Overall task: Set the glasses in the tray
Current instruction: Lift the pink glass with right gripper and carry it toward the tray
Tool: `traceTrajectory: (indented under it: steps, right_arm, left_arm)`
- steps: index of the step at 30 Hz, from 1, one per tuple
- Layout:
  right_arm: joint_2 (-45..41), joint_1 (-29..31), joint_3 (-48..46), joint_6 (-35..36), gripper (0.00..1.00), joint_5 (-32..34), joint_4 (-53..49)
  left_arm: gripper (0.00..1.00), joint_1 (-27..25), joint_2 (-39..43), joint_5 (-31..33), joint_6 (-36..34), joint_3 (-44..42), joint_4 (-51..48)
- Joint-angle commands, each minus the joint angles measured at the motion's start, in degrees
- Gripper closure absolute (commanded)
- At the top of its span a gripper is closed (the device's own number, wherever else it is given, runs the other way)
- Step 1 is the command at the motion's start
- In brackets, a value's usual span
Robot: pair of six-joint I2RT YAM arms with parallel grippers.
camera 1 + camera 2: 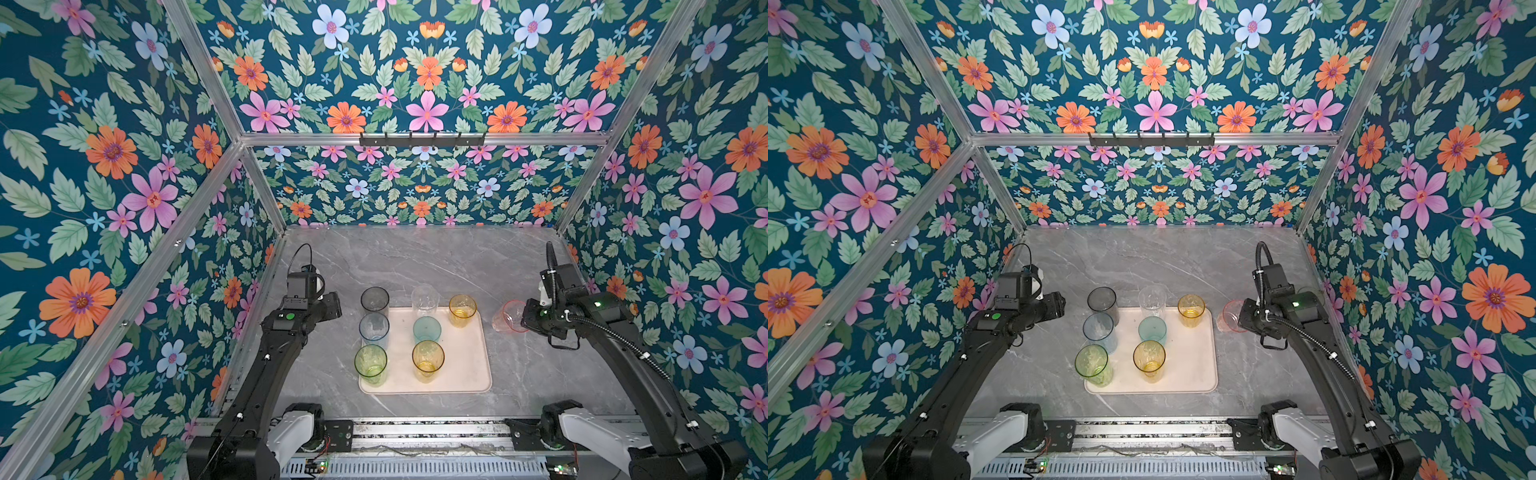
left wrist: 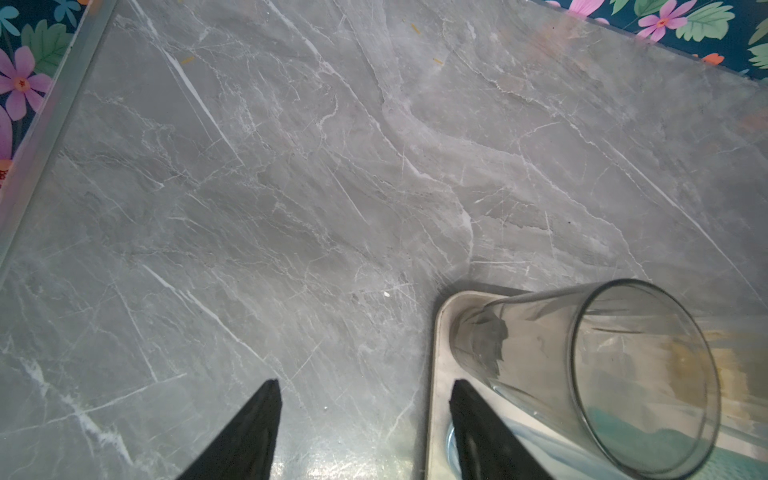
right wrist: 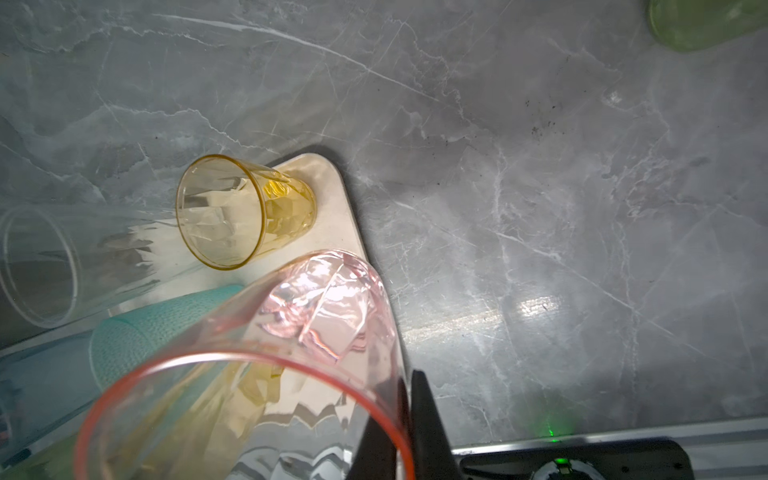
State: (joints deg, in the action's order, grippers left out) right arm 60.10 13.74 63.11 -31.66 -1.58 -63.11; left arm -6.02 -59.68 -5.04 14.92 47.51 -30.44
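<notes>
The pale pink tray (image 1: 465,374) lies mid-table with several glasses upright on it: smoky grey (image 1: 374,300), pale blue (image 1: 374,330), green (image 1: 370,363), clear (image 1: 424,300), teal (image 1: 427,329) and two amber ones (image 1: 427,359) (image 1: 462,309). My right gripper (image 3: 405,376) is shut on the rim of a pink glass (image 1: 509,318), one finger inside and one outside, tilted just right of the tray. Another green glass (image 3: 706,20) stands on the table beyond it. My left gripper (image 2: 365,382) hangs open and empty beside the grey glass (image 2: 582,374), at the tray's far left corner.
Grey marble tabletop (image 1: 436,257) stretches behind the tray to the floral back wall. Aluminium frame rails run along the table's sides. The arm bases and a metal rail (image 1: 415,432) sit at the front edge.
</notes>
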Motion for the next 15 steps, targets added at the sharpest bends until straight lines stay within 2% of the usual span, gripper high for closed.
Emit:
traceTrajectory:
  steps: [1,9,15]
  right_arm:
    - [-0.84,3.65,-0.68,-3.20,1.00,2.71,-0.14]
    - [3.95,18.70,-0.67,-8.45,1.00,9.16,1.22]
    - [8.72,25.64,-0.36,-11.08,1.00,11.85,3.58]
  left_arm:
    - [0.32,0.05,0.28,-0.06,-0.29,-0.13,0.99]
    - [0.32,0.05,0.01,-0.15,-0.36,-0.05,0.99]
    - [0.32,0.05,-0.16,-0.32,-0.37,-0.05,0.99]
